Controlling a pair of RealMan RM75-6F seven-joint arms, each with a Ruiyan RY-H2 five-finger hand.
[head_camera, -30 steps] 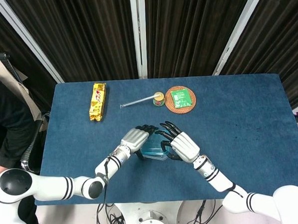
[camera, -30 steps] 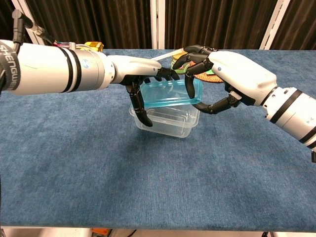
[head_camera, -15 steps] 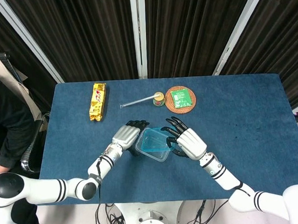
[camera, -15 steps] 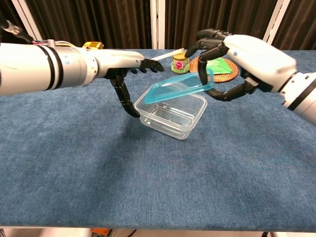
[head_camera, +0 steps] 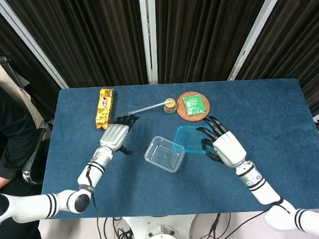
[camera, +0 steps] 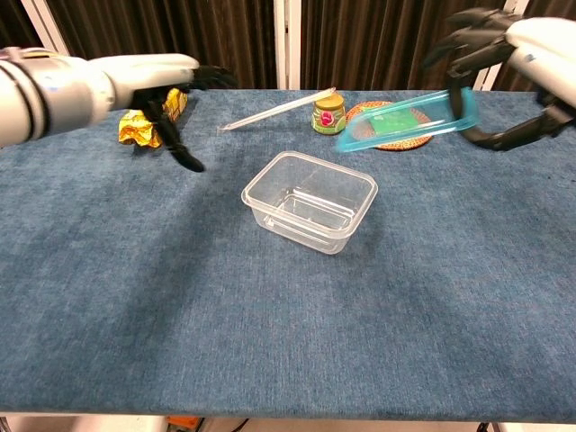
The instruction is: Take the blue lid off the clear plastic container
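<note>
The clear plastic container [head_camera: 164, 154] [camera: 310, 200] stands uncovered on the blue table, near its middle. My right hand [head_camera: 223, 146] [camera: 515, 63] holds the blue lid [head_camera: 190, 140] [camera: 407, 121] in the air, to the right of the container and tilted. My left hand [head_camera: 115, 135] [camera: 157, 83] hovers to the left of the container, fingers apart and holding nothing, well clear of it.
A gold snack packet [head_camera: 104, 108] [camera: 149, 120] lies at the back left. A clear rod [head_camera: 146, 107] [camera: 277, 108], a small jar [head_camera: 170, 105] [camera: 329, 114] and a round woven coaster with a green packet [head_camera: 193, 105] [camera: 393, 129] sit at the back middle.
My right hand lifted the blue lid off the container and carried it up and to the right. My left hand let go of the container and drew back to the left.
</note>
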